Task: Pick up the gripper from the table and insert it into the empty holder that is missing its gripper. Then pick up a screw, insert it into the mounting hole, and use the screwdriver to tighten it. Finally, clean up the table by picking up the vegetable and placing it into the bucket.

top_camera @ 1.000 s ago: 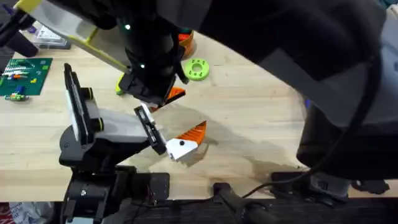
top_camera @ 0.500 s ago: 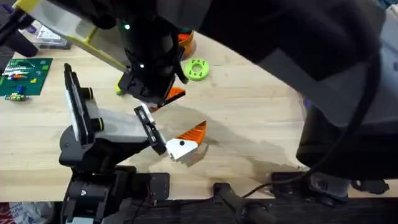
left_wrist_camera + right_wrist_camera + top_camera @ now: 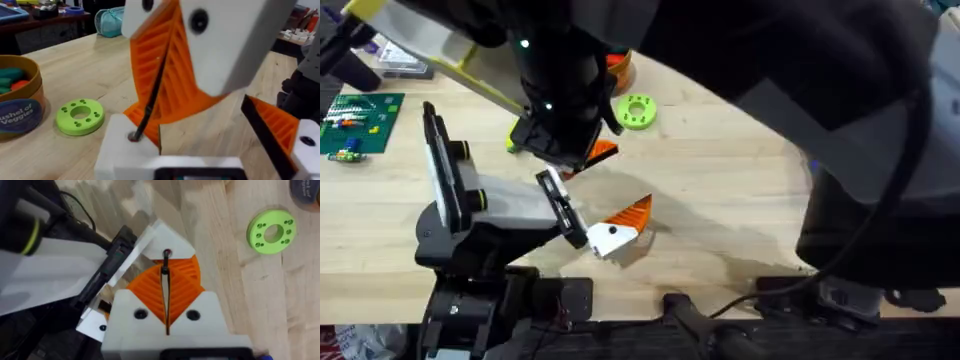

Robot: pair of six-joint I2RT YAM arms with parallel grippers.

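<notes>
The right gripper (image 3: 596,153) reaches across the middle of the table (image 3: 750,200). Its white-based orange ribbed fingers (image 3: 182,282) are pressed together on a small dark screw. In the left wrist view this same gripper (image 3: 155,102) comes down from above, with the screw slanting out past the orange tips. The screw's end sits at a small round hole in a white block (image 3: 117,147). In the right wrist view the hole lies near the pointed corner of that block (image 3: 152,237), just past the fingertips. Just beside this, at the end of the left arm (image 3: 510,205), is the left gripper (image 3: 566,212). Whether it is spread or closed cannot be told. The gripper (image 3: 625,222), an orange ribbed fin on a white base with a black dot, is at the tip of the left arm, with its point aimed away from the arm's base. It is mounted on the arm and held above the table. The left wrist view shows it (image 3: 277,127) close by the white block, with a black strip along its near edge. Farther out, a lime-green ring (image 3: 637,111) lies flat on the table. Beyond the ring stands the bucket (image 3: 22,112), which has green and orange vegetables (image 3: 7,80) in it. A green circuit board (image 3: 358,122) lies near the far left edge.
</notes>
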